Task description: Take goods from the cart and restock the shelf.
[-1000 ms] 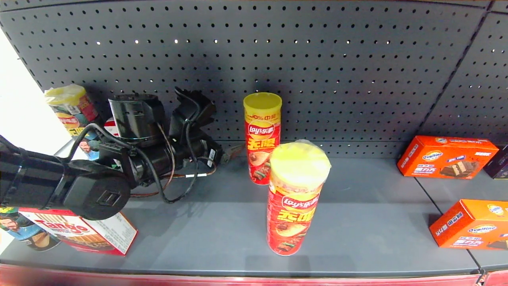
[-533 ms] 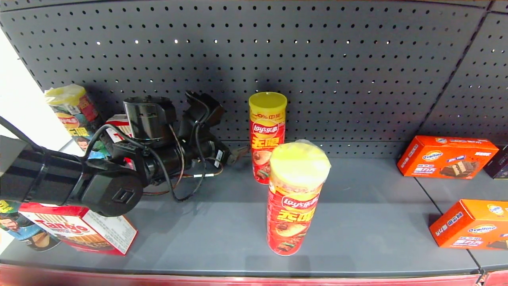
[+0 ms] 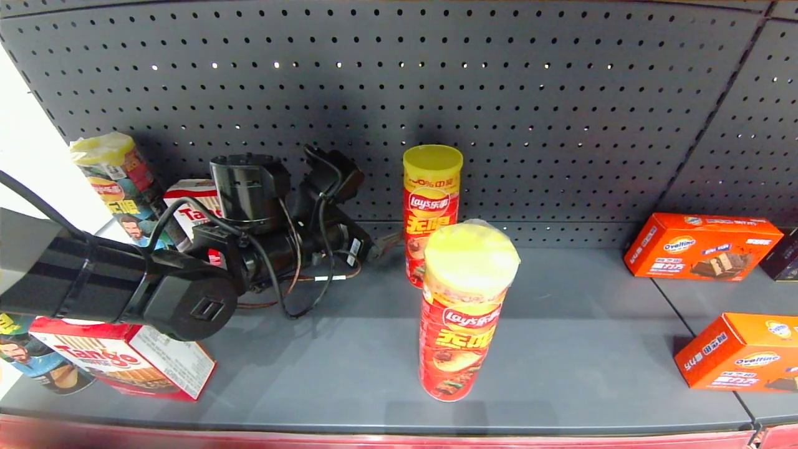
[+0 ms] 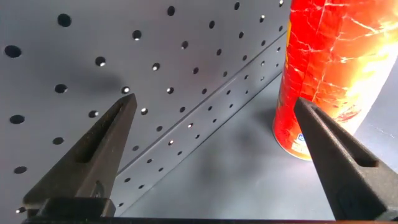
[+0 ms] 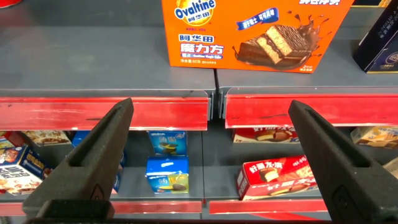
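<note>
At shelf level, head view: grey metal shelf (image 3: 592, 349) with a grey perforated back panel (image 3: 499, 93).
Rear red chip can (image 3: 430, 218): tall cardboard cylinder with a yellow plastic lid, upright mid-shelf near the back panel.
Front red chip can (image 3: 464, 318): same build, upright near the shelf's front edge, in front of the rear one.
Left gripper (image 3: 381, 243): on a black arm entering from the left, low over the shelf; its tip is just left of the rear red chip can, and contact cannot be told.
Orange cardboard boxes: one rear right (image 3: 701, 246), one front right (image 3: 739, 352).
Red-and-white wafer boxes: one front left (image 3: 143, 365), one behind the arm (image 3: 190, 209).
Multicoloured cans: one rear left (image 3: 115, 168), one front left (image 3: 37, 368).
Left wrist view, left gripper (image 4: 214, 102): dark fingers (image 4: 93, 158) spread wide with nothing between them, facing the seam of back panel and shelf.
Rear red chip can (image 4: 329, 68): standing on the shelf beyond one fingertip, outside the gap.
Right wrist view, right gripper (image 5: 209, 104): fingers spread wide, holding nothing, facing the shelving front.
Orange cardboard box (image 5: 249, 34): upright on a grey tier behind red price strips (image 5: 106, 112).
Lower tier: small blue box (image 5: 166, 174) and red box (image 5: 273, 177).
</note>
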{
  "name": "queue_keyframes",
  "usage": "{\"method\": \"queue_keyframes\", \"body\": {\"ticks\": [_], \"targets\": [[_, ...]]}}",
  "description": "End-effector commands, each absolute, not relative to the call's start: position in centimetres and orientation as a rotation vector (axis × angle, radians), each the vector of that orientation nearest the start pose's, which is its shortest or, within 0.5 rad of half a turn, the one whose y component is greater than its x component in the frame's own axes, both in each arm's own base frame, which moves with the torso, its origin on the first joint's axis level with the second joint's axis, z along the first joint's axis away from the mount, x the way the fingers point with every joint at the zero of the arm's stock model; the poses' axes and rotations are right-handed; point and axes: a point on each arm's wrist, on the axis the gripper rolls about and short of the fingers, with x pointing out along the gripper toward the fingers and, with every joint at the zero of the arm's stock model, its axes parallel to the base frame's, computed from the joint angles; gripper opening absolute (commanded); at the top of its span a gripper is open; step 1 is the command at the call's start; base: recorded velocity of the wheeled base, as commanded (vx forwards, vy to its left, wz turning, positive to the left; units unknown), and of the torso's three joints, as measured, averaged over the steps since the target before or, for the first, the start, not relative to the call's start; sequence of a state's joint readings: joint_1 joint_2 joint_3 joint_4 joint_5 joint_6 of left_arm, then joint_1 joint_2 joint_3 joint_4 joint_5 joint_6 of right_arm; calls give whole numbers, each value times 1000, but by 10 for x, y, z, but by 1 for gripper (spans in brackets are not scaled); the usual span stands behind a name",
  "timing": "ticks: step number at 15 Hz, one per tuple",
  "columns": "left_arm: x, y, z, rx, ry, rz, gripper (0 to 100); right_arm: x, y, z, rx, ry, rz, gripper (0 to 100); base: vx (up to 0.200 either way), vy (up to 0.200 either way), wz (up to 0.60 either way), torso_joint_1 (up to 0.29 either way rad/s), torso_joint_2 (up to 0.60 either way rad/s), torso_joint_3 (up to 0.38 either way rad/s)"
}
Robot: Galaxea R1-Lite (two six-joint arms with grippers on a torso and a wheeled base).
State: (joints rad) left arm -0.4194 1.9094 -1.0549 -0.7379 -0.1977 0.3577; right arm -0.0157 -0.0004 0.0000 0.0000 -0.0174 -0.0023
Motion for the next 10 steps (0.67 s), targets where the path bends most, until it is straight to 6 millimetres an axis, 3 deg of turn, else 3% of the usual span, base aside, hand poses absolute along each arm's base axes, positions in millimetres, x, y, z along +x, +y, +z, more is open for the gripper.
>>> {"method": "queue_keyframes", "body": {"ticks": [1,10], "targets": [[339,-157,188,359,9,-636,100,-23,0,75,-3,0,-34,100,0,0,0,0,0,0],[342,-165,186,359,6,-651,100,-23,0,75,-3,0,-35,100,0,0,0,0,0,0]]}}
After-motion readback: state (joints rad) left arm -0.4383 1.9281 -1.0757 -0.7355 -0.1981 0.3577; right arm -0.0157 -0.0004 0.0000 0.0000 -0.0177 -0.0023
